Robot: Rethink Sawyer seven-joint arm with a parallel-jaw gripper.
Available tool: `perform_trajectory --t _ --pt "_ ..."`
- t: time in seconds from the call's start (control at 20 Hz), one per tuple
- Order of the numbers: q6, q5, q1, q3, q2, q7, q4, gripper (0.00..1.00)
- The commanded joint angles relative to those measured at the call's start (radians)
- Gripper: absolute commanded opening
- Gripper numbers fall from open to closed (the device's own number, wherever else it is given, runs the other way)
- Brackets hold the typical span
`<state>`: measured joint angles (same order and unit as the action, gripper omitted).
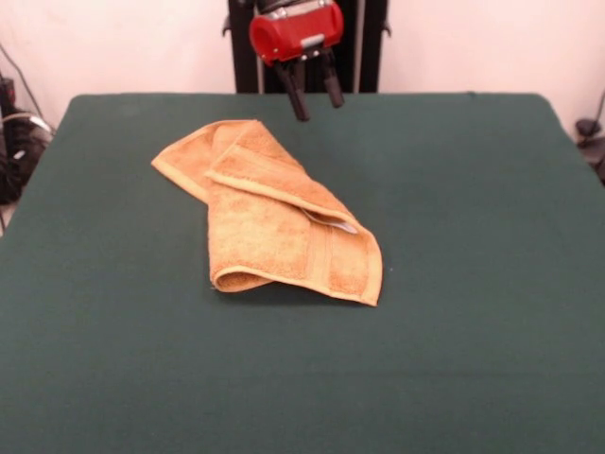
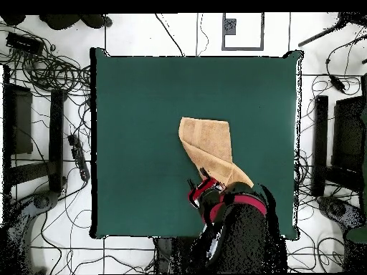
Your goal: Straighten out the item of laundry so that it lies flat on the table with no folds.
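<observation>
1. The gripper (image 1: 315, 96) hangs near the middle of the table's pedestal-side edge, its two dark fingers (image 1: 295, 97) parted by a moderate gap — nothing between them, and touching nothing.
2. From overhead the gripper (image 2: 197, 179) sits just beside the towel's pedestal-side end, its red and black arm (image 2: 240, 215) covering part of that end.
3. The towel (image 1: 274, 218) lies around the middle of the table (image 1: 473, 284), a little toward the pedestal-side edge, folded over on itself into a long, slanted shape.
4. A narrower upper layer runs diagonally across the broader one beneath; a woven border band shows near the end facing the camera-side edge.
5. A small white label tag (image 1: 347, 226) peeks from under the upper fold — any writing on it is too small to read.
</observation>
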<state>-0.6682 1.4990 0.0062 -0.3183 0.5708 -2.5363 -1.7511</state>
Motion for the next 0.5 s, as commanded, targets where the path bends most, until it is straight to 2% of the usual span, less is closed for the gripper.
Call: perform_trajectory --t 0.05,0.15,0.5 --pt "0.019 -0.032 -0.012 0.119 -0.003 -0.097 0.046 1.0" --pt "0.017 -0.046 -0.019 0.12 -0.007 -0.075 0.039 1.0" --pt "0.008 -0.048 -0.037 0.126 0.002 -0.106 0.044 1.0"
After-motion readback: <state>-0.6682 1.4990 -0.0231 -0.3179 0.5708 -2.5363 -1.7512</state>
